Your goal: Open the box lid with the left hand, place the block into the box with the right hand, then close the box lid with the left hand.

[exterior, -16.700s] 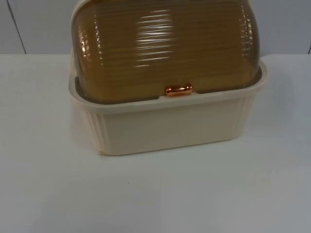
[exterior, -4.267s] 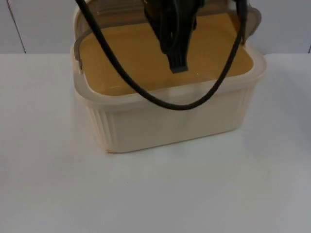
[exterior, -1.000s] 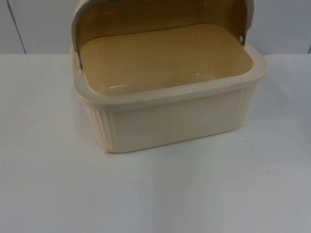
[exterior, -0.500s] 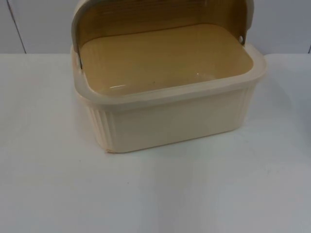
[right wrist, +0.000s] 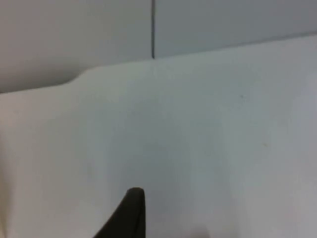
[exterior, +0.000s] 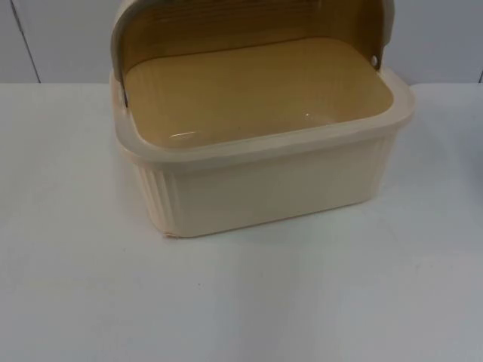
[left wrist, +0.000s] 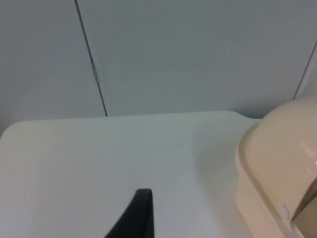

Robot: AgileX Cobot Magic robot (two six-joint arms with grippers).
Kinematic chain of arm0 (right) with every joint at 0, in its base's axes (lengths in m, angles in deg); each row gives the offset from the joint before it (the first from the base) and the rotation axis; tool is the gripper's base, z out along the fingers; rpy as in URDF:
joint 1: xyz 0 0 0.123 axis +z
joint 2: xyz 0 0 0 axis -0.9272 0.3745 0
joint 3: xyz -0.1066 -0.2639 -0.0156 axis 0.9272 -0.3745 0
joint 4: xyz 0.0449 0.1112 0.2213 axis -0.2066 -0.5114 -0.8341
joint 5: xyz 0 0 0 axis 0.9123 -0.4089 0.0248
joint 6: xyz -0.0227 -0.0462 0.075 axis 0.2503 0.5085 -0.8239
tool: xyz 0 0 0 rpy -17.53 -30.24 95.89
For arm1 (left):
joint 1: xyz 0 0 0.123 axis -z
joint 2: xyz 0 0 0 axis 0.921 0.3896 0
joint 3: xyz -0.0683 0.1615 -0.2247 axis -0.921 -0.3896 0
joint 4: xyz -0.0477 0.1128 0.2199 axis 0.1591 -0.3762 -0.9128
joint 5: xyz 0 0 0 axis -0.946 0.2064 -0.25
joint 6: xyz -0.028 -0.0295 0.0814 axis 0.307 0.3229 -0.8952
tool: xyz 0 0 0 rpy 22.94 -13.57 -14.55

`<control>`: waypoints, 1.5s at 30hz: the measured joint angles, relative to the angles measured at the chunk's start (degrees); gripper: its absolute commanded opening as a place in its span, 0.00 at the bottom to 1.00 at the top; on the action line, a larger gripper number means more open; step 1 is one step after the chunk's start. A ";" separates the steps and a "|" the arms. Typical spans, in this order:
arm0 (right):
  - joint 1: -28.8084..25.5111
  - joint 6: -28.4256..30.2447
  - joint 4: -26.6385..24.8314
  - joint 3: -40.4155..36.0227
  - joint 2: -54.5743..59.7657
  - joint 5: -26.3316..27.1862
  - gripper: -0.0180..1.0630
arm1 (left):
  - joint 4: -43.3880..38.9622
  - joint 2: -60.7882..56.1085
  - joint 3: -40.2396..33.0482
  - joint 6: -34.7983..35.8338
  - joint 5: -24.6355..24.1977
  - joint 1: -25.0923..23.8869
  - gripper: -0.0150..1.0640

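Standing open on the table [exterior: 75, 302], the box [exterior: 264, 188] (lid [exterior: 249, 26] back); claw states unreadable.

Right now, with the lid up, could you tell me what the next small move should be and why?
Probably the right gripper should go for the block: the box stands with its lid rolled back and the tan interior bare. The left gripper waits over the table beside the box.

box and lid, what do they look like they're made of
Box: seemingly moulded plastic, cream, matte outside with fluted walls and a rounded rim; smooth tan inside with small glints. Lid: probably translucent amber plastic, ribbed, cream-edged, swung open at the back.
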 measured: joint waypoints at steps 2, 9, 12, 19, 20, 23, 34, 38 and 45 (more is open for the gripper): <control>-1.03 -0.13 0.00 0.00 1.73 0.26 0.98 | 0.00 0.00 0.00 0.00 0.00 0.00 0.95; -2.33 0.10 -0.13 0.00 9.38 2.90 0.98 | 0.00 0.00 0.00 0.00 0.00 0.00 0.95; -2.33 -0.04 -0.13 0.00 13.17 5.66 0.98 | 0.00 0.00 0.00 0.00 0.00 0.00 0.95; -2.33 -4.05 -0.13 0.00 20.94 7.55 0.98 | 0.00 0.00 0.00 0.00 0.00 0.00 0.95; -2.33 -4.89 -0.13 0.00 22.00 7.97 0.98 | 0.00 0.00 0.00 0.00 0.00 0.00 0.95; -2.33 -6.32 -0.13 0.00 24.36 8.52 0.98 | 0.00 0.00 0.00 0.00 0.00 0.00 0.95; -2.33 -7.95 -0.13 0.03 31.99 7.76 0.98 | -0.75 0.00 -0.08 0.00 -1.42 0.00 0.95; -2.33 -8.07 -0.13 0.03 33.82 7.76 0.98 | -1.00 0.00 -0.08 0.00 -1.42 0.00 0.95; -2.33 -8.07 -0.13 0.03 35.17 7.05 0.72 | -1.00 0.00 -0.22 0.00 -1.31 0.00 0.95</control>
